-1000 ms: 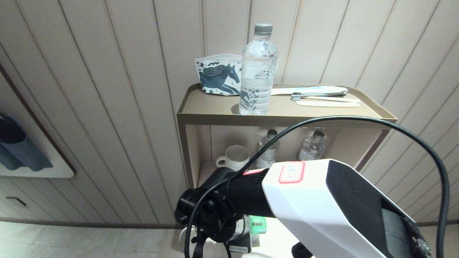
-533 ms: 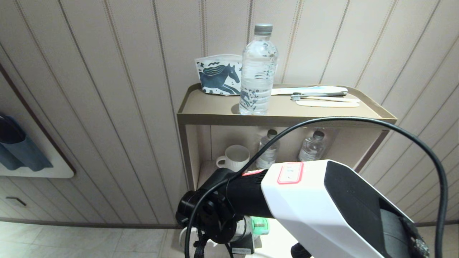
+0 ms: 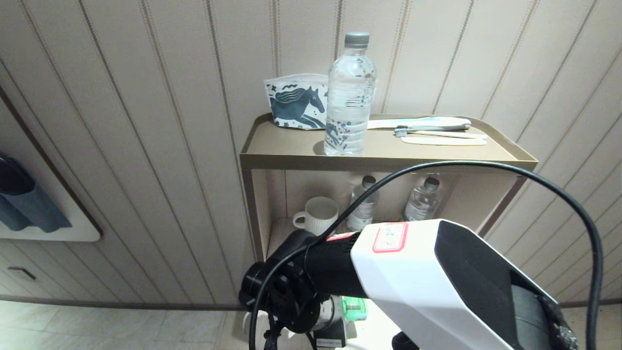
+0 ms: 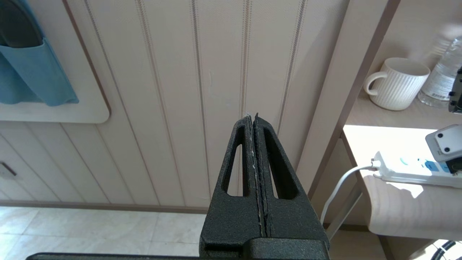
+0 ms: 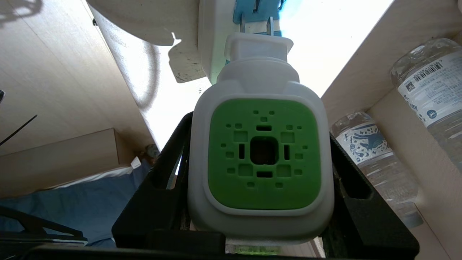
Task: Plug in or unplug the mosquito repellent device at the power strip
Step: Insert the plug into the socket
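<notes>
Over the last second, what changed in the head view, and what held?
The right arm edged slightly left and down in the head view, and the green bottle of the mosquito repellent device slid a little right and lower with it. The right claw keeps its grip on the device. The shelf and its bottles kept their places.

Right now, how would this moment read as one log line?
right gripper: grips mosquito repellent device | prongs at power strip socket, partly showing | left gripper: shut, idle

Clear water bottle (image 3: 350, 95) upright on shelf top (image 3: 291, 146), horse-print pouch (image 3: 296, 101) just behind, toothbrush (image 3: 440, 132) alongside. White ribbed mug (image 3: 316, 213) and two small bottles (image 3: 363, 204) on lower shelf.
</notes>
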